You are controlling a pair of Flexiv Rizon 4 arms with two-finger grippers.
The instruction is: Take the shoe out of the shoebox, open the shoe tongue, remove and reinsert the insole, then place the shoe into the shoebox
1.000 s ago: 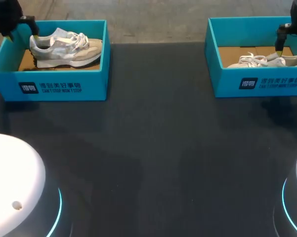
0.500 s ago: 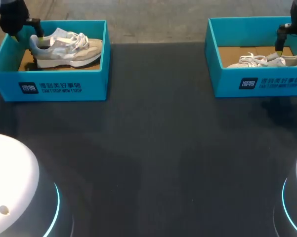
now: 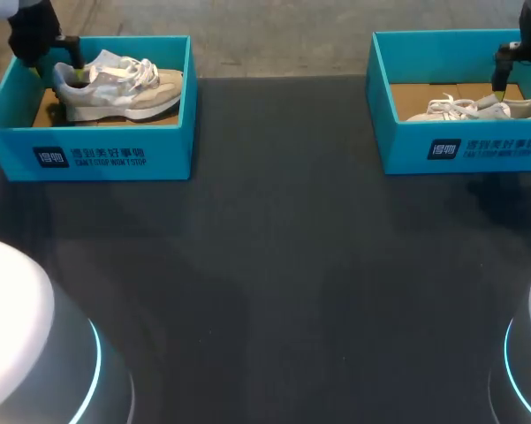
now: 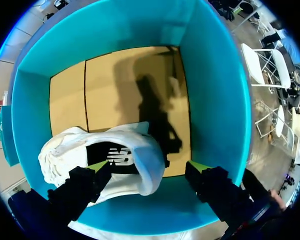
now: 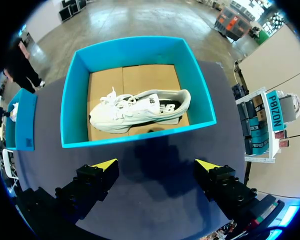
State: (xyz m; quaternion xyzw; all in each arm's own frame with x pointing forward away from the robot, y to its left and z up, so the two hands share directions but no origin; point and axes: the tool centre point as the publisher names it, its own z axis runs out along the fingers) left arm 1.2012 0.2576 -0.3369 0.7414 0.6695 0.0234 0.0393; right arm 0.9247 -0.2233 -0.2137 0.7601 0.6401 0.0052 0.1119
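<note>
Two teal shoeboxes stand at the table's far side. In the left box (image 3: 115, 155) a grey-and-beige shoe (image 3: 119, 84) stands upright, toe to the right. My left gripper (image 3: 57, 60) is down at its heel, open. In the left wrist view (image 4: 149, 167) one fingertip (image 4: 97, 166) is over the shoe's dark opening, the other outside the heel near the box wall (image 4: 214, 100); the white heel (image 4: 150, 170) is between them. The right box (image 3: 477, 150) holds a white shoe (image 3: 477, 108). My right gripper (image 3: 499, 87) hangs open above it (image 5: 155, 164), the shoe (image 5: 140, 110) ahead of its fingers.
The dark tabletop (image 3: 283, 247) stretches between and in front of the two boxes. My arms' white bases (image 3: 18, 353) rise at the near left and near right corners. The left box (image 5: 20, 125) shows off to the side in the right wrist view.
My left gripper has moved right, from the box's left wall onto the shoe's heel. The right arm and both shoes have stayed where they were.
</note>
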